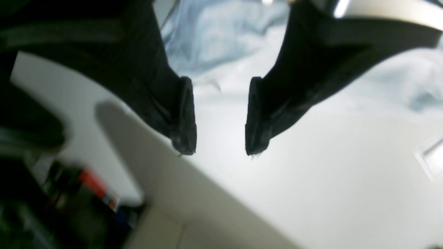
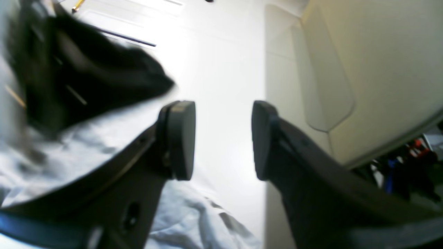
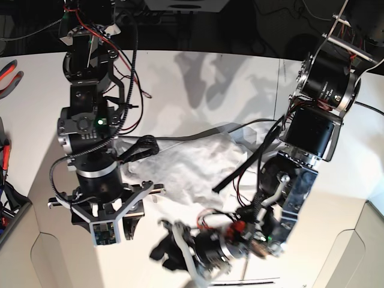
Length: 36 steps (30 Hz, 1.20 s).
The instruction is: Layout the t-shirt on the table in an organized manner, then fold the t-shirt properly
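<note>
Layout step had barely begun: the t-shirt (image 3: 186, 165) sat crumpled mid-table (image 3: 198, 78) between both arms. Left pincer (image 1: 220, 119) and right pincer (image 2: 223, 140) were both parted, gripping nothing. Next they'd probably need a hem or corner each.

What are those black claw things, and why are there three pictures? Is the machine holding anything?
This is a robot with two arms, seen from above in the base view. The other two pictures come from small cameras on its wrists, looking past its fingers. The left gripper and the right gripper are the black claws; each has two fingers, spread apart with nothing between them, so the robot holds nothing. Between the arms lies the crumpled white cotton t-shirt on the flat white table. In the base view the left arm is blurred, low in the picture.
</note>
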Tool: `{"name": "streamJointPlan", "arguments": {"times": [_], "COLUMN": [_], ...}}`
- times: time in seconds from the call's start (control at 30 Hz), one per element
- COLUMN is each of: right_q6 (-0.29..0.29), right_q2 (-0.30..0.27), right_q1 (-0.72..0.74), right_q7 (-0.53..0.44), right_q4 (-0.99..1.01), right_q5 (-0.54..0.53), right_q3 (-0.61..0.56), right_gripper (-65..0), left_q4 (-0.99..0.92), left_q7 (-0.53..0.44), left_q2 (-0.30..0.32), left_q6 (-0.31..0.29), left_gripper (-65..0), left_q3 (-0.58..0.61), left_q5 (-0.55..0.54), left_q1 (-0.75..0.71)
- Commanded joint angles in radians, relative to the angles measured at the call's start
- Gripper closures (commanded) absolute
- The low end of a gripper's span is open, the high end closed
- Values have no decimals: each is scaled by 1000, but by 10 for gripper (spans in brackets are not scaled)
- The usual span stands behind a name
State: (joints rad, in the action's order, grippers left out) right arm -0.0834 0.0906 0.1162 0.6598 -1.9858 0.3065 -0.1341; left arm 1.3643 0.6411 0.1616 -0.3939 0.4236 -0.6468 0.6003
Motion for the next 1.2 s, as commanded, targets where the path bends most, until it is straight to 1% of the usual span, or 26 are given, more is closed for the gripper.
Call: {"name": "streamJointPlan", "arguments": {"times": [0.0,0.07,0.17,0.23,0.3,0.37,0.47,0.6,0.67,0.83,0.87,0.9,0.97,1.0,1.07,1.17], "right_q6": [-10,-29,-45,-68,-98,-129,-133,-129,-129,-130,-130,-131,-131,-131,-135,-135], "right_q2": [4,4,4,4,5,5,5,9,9,9,9,9,9,9,9,9], "right_q1": [19,19,19,21,29,57,126,243,302,393,397,398,393,387,375,367], "right_q7": [-26,-26,-29,-47,-87,-135,-171,-175,-191,-192,-191,-184,-148,-130,-98,-48], "right_q4": [-18,-16,-2,34,106,212,393,632,738,907,924,936,949,949,949,949], "right_q5": [-24,-59,-101,-132,-148,-128,-58,-50,-62,-87,-87,-90,-137,-170,-214,-220], "right_q3": [-3,-3,-3,-4,-15,-37,-82,-103,-103,-103,-103,-103,-103,-103,-103,-103], "right_gripper": [-259,-259,-259,-259,-259,-261,-261,-261,-261,-254,-227,-177,-51,0,0,0], "left_q4": [48,86,100,100,100,100,100,100,100,100,100,100,100,100,100,100], "left_q7": [-15,4,5,5,3,2,-3,-10,-16,-23,-29,-37,-42,-43,-52,-54], "left_q2": [15,49,116,162,201,235,273,279,279,270,268,267,262,262,262,262], "left_q6": [-14,-14,-14,-14,-13,-6,-2,-3,-3,-3,-3,-3,-3,-3,-3,-2], "left_gripper": [-270,-270,-270,-270,-270,-270,-270,-270,-270,-270,-270,-270,-270,-270,-270,-270], "left_q3": [-45,-108,-180,-217,-251,-279,-308,-341,-341,-341,-341,-341,-341,-341,-341,-341], "left_q5": [-16,-16,-16,-16,-16,-16,-15,-14,-14,-10,-5,2,16,19,20,36], "left_q1": [42,40,33,18,-8,-46,-114,-202,-238,-309,-318,-325,-327,-326,-326,-326]}}
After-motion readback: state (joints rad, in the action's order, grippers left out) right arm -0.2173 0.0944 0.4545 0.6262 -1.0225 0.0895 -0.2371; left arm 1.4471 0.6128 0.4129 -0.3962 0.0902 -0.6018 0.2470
